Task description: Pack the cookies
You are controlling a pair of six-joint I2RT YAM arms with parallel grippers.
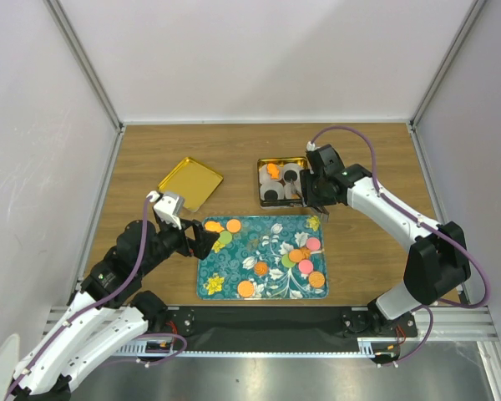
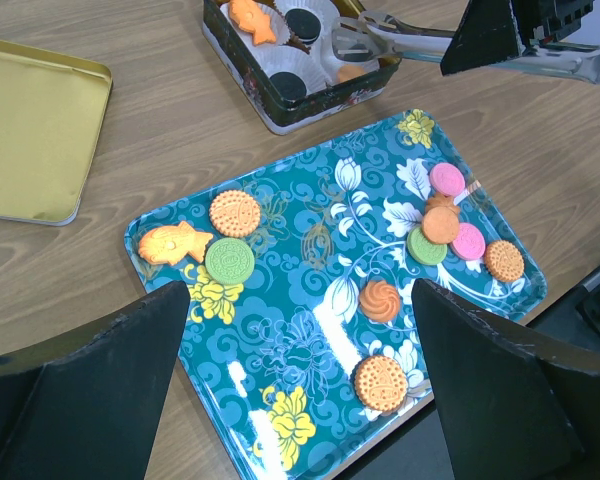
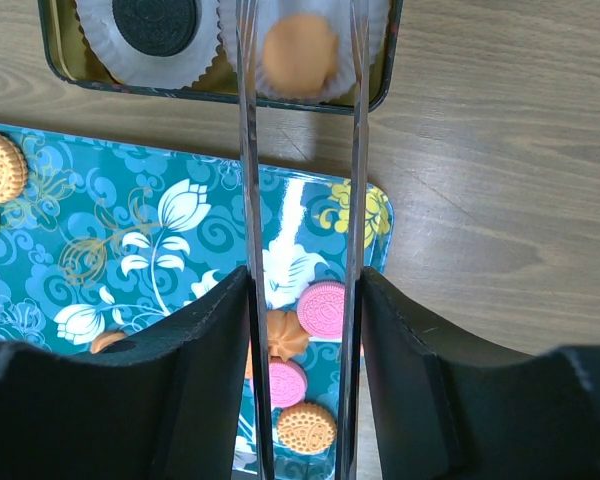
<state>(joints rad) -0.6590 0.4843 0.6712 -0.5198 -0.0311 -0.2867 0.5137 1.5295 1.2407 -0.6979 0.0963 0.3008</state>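
Note:
Cookies lie on a teal flowered tray [image 1: 259, 242]: a group at its left end [image 1: 221, 227] and a cluster at its right [image 1: 305, 255]. In the left wrist view I see an orange disc [image 2: 234, 212], a green one [image 2: 229, 261] and an orange swirl [image 2: 382, 299]. My left gripper [image 1: 202, 240] hangs open and empty over the tray's left end. My right gripper [image 1: 313, 196] is half open around metal tongs [image 3: 248, 150]. The tong tips straddle a blurred orange cookie [image 3: 300, 52] over a white paper cup in the dark tin [image 1: 261, 180]. I cannot tell whether the tongs grip it. A black cookie [image 3: 155, 22] sits in the neighbouring cup.
The tin's gold lid [image 1: 189, 183] lies upside down at the back left, also in the left wrist view [image 2: 35, 130]. White walls close in the wooden table on three sides. The tin stands just behind the tray's far right corner.

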